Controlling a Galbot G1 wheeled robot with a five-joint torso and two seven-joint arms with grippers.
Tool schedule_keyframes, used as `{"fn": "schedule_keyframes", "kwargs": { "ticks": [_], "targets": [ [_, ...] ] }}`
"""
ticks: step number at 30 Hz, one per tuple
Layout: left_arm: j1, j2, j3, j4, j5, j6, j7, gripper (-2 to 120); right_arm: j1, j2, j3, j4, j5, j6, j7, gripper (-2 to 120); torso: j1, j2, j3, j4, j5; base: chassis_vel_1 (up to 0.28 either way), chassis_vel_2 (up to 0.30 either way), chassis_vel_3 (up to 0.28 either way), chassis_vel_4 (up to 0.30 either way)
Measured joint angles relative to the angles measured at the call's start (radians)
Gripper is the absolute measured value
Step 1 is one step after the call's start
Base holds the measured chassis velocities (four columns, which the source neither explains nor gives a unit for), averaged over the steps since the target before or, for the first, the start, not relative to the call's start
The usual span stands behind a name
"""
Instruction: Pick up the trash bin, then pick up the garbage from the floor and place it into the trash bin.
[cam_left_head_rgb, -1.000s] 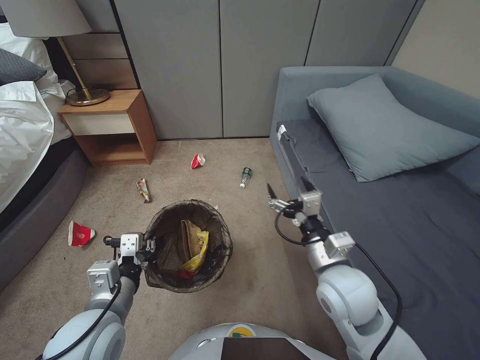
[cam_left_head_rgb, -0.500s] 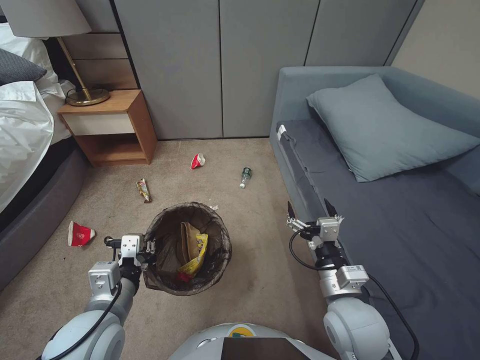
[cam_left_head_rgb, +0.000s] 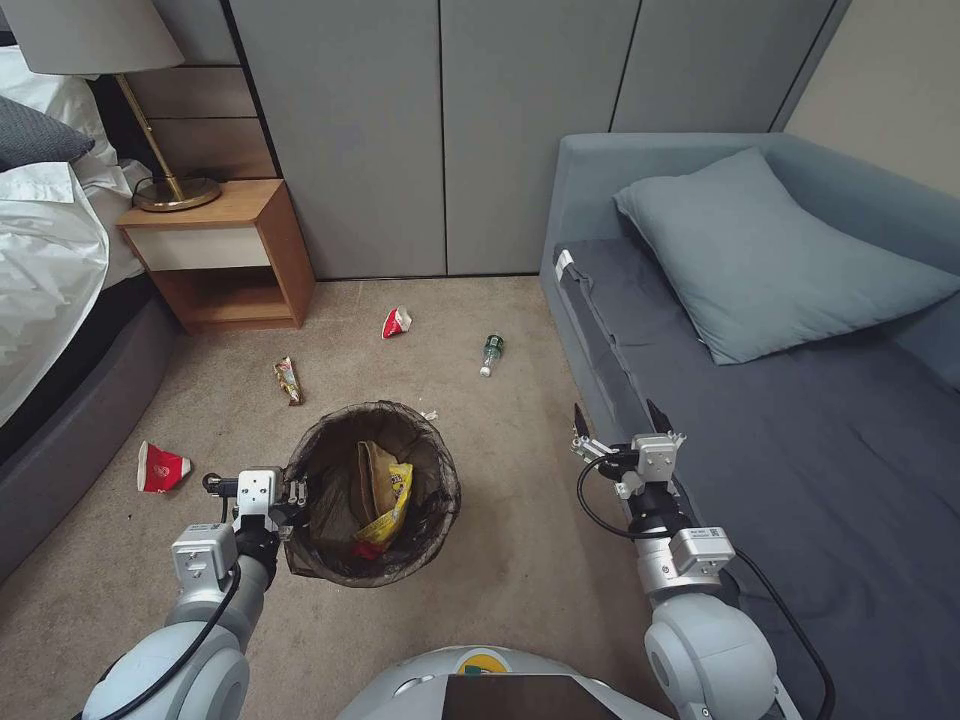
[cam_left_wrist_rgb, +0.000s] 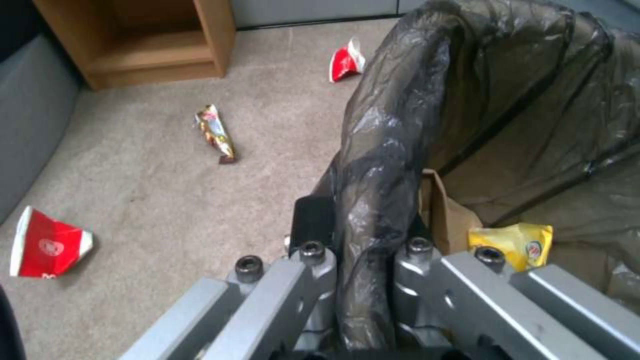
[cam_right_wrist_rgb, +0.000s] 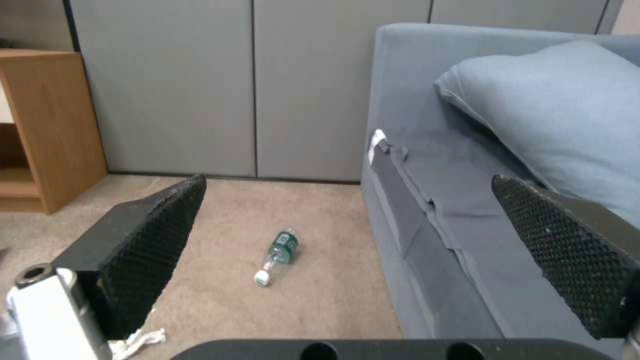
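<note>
The beige short-pile carpet floor (cam_left_head_rgb: 520, 570) runs between a grey-framed bed (cam_left_head_rgb: 60, 400) on the robot's left and a grey-blue sofa (cam_left_head_rgb: 800, 420) on its right. Near the middle stands the round trash bin lined with a dark brown-black bag (cam_left_head_rgb: 372, 492), already holding a brown paper bag (cam_left_head_rgb: 375, 475) and a yellow snack wrapper (cam_left_head_rgb: 395, 500).

The left end effector (cam_left_head_rgb: 290, 495) is clamped on the bin's near-left rim; in the left wrist view its fingers (cam_left_wrist_rgb: 313, 225) pinch the bag-covered edge (cam_left_wrist_rgb: 380, 165) from both sides.

The right end effector (cam_left_head_rgb: 612, 425) hovers above the floor just beside the sofa's front edge, its two black textured fingers (cam_right_wrist_rgb: 153, 235) spread wide apart and holding nothing.

Loose on the carpet lie a crushed red-and-white paper cup (cam_left_head_rgb: 160, 467) near the bed, a second red-and-white cup (cam_left_head_rgb: 396, 322) closer to the grey wall panels, a gold wrapper (cam_left_head_rgb: 288, 380) between them, and a small green-labelled clear bottle with a white cap (cam_left_head_rgb: 490, 354) ahead of the right end effector.
</note>
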Motion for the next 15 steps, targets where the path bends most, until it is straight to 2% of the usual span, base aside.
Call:
{"fn": "schedule_keyframes", "kwargs": {
  "ticks": [15],
  "targets": [
    [0.009,-0.002,-0.003,0.0,0.007,0.0,-0.001,5,-0.005,0.0,-0.009,-0.002,0.003,-0.008,0.007,100,0.0,0.0,0.0,0.0,0.0,0.0,0.0,0.0,0.0]
  ]
}}
